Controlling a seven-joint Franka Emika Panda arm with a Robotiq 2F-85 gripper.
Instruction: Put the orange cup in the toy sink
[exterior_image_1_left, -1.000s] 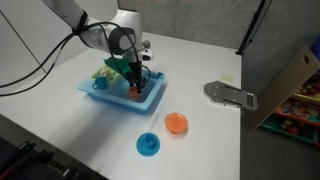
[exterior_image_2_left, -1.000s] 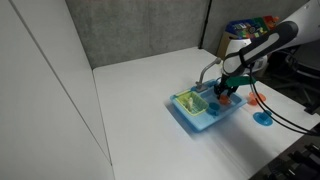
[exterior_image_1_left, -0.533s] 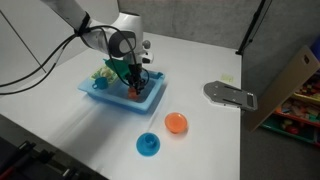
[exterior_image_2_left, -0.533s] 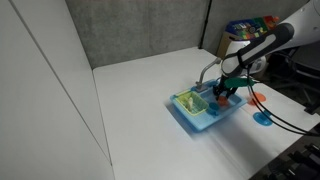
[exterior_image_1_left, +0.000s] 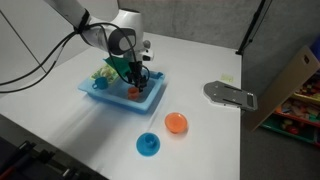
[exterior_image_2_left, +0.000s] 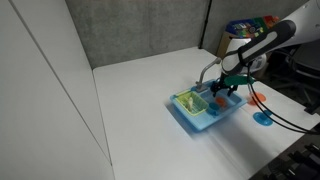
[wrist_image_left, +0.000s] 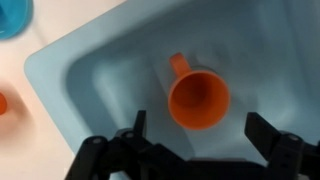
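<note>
Placement looks all but complete: in the wrist view the orange cup (wrist_image_left: 198, 100) sits mouth-up on the floor of the toy sink (wrist_image_left: 95, 70), inside the rectangular basin, with its small handle pointing toward the basin's far wall. The gripper (wrist_image_left: 200, 150) hangs directly above it with the jaws spread wide; neither of the fingers (wrist_image_left: 268, 135) touches the cup, and clear blue basin floor shows on both sides of it. In both exterior views the arm is bent low over the sink, and the gripper (exterior_image_1_left: 133, 78) hovers close above the basin rather than well clear of it. The flat orange dish (exterior_image_1_left: 176, 123) and the blue dish (exterior_image_1_left: 148, 145) lie on the table outside the sink, apart from it, and play no part here. Judging from this, the cup is where the task wants it, and what remains is only to lift the open gripper straight up without brushing the cup.
</note>
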